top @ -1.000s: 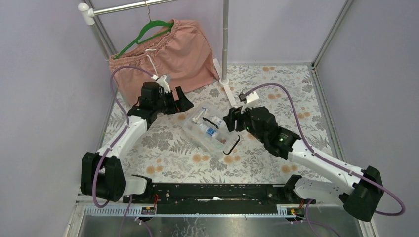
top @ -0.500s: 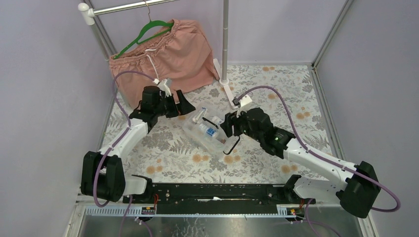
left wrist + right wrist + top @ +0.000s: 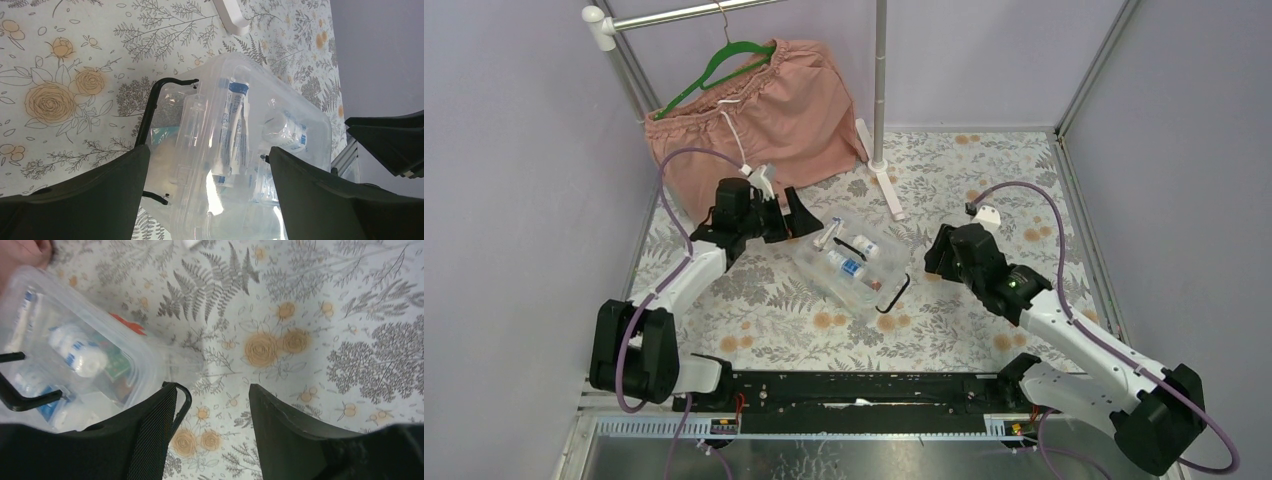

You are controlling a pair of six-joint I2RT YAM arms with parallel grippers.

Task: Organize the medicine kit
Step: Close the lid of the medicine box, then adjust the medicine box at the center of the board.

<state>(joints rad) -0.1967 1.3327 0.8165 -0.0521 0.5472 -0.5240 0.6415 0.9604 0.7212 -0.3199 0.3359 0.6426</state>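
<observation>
- You had the table (image 3: 984, 330) walled on three sides. Bare floral cloth showed between the kit and the arm bases, and again to the right of your right arm.
- The pink shorts (image 3: 774, 110) hung at the far left corner, close to the kit.
- The white rack foot (image 3: 886, 190) lay just beyond the kit's far edge.
- The medicine kit (image 3: 849, 265) sat mid-table, askew to the table edges, with its black handle (image 3: 897, 292) at the near right end.
- Your left gripper (image 3: 208, 152) stood with its fingers wide apart, spanning the kit's far left end. I could not tell whether they touched it.
- Your right gripper (image 3: 212, 390) was likewise spread, over bare cloth just beside the kit's right edge and holding nothing.
- Inside the kit lay a blue-printed tube (image 3: 232, 125) and a bandage roll (image 3: 80, 352).
</observation>
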